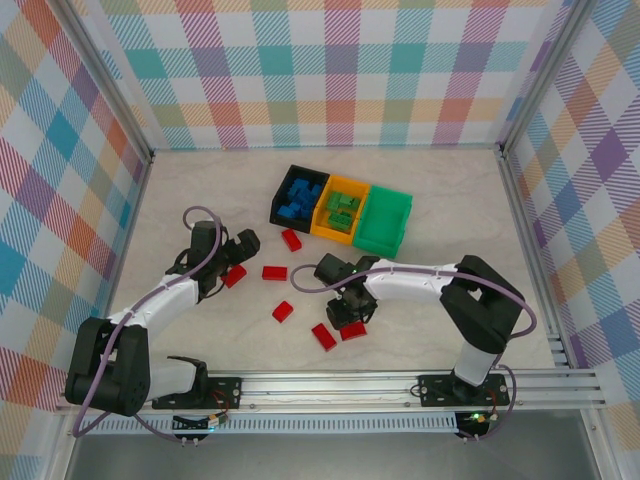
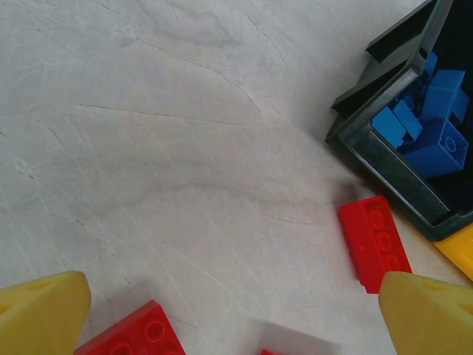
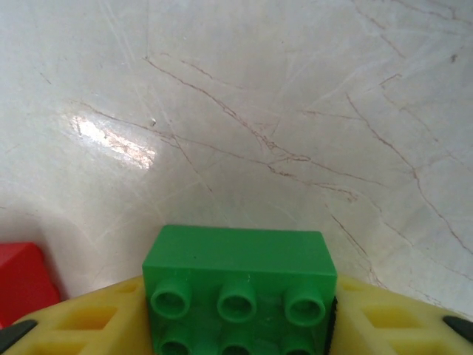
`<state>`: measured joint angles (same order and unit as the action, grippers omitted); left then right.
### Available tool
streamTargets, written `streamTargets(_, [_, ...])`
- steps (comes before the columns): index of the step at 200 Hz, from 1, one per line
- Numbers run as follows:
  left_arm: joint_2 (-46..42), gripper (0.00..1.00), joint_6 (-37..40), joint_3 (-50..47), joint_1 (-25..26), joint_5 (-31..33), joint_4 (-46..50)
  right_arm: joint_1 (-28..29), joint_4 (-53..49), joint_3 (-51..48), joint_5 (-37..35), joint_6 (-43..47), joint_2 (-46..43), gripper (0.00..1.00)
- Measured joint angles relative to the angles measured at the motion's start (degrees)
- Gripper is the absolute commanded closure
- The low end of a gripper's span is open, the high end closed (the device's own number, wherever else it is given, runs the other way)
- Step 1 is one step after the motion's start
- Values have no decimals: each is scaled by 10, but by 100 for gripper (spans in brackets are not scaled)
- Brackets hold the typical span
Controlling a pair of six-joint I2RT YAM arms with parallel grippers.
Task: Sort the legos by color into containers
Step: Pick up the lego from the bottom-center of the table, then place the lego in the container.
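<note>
Near edge: metal rail with both arm bases on it. Just past it, two red bricks lie side by side close to the right tool. That tool is clamped on a green brick, with a yellow finger tight on each side and the studs facing the camera. A red corner shows at its left, bare desk ahead. Another red brick lies alone mid-desk with free space around it.

Left tool has fingers wide apart, nothing between the pads. One red brick lies near its left finger. Another red brick lies just beside the black bin, a small gap between them.

Farther back, three joined bins angled across the desk: the black bin holds blue bricks, the orange bin holds green bricks, and the green bin has its floor bare. Open desk left of the bins, behind them and along the right side. Checked walls close off the left, back and right edges.
</note>
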<state>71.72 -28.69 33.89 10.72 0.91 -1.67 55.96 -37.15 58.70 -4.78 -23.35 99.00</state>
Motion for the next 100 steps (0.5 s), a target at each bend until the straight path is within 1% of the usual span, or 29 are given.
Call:
streamTargets(29, [-3,0,0,0,0,0,0,-2,-3,3,-17,2,-6,49])
streamTargets(57, [-5,0,0,0,0,0,0,-20,-1,42,-28,11,-14,49])
streamTargets(100, [-7,0,0,0,0,0,0,-98,44,132,-40,20,-20,48])
